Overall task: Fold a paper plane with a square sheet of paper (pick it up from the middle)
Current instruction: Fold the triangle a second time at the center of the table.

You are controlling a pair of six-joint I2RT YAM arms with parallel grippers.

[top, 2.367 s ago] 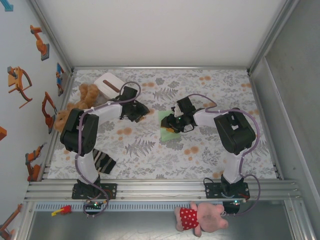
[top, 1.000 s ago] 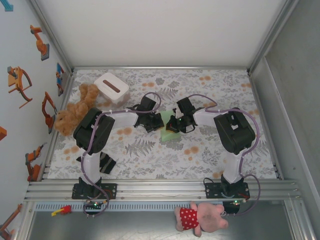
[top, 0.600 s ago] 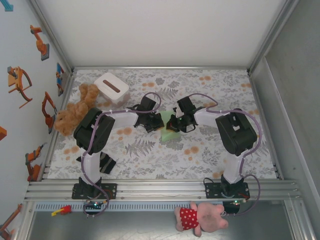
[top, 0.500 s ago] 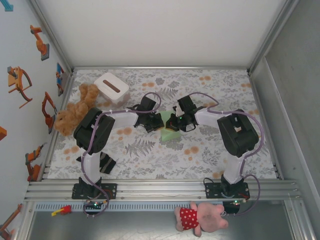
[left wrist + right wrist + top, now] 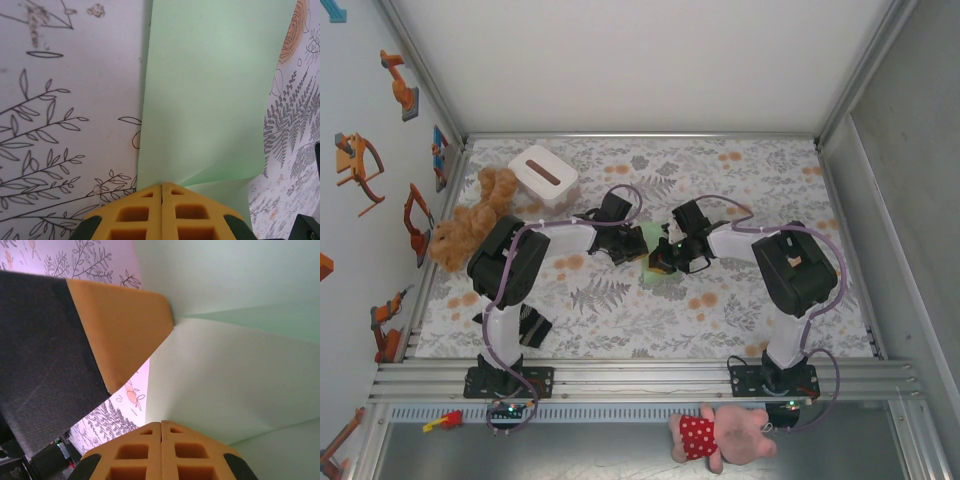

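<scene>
Right claw (image 5: 661, 256) has slid a touch nearer vs half a sec ago. Left claw (image 5: 628, 244), over by the white box (image 5: 543, 176) a couple secs back, now sits right beside it at mid-table. Sheet (image 5: 656, 274) lies between the two, pale green showing under and just past both claws, and it looks less flat than before.

Left wrist view: left claw's yellow tips are pressed together, no gap, nipping the sheet's near edge, w/ a fold line fanning out from the tips. Right wrist view: right claw is likewise closed tip-to-tip on the sheet, and a raised ridge runs off toward the other claw's pad (image 5: 120, 325).

Looks like a fold being formed, still early, no dart shape yet. To do it well:
- Keep both pinches firm.
- Move the claws as a pair so the thin paper doesn't tear btw them.
- Bring edge to edge square, then press the crease down on the table (image 5: 750, 190).

Main risk is a slip or a skewed crease.

Pose: both forearms reach inward from their bases, wrists angled down, claws nearly nose to nose over the table's middle.
</scene>
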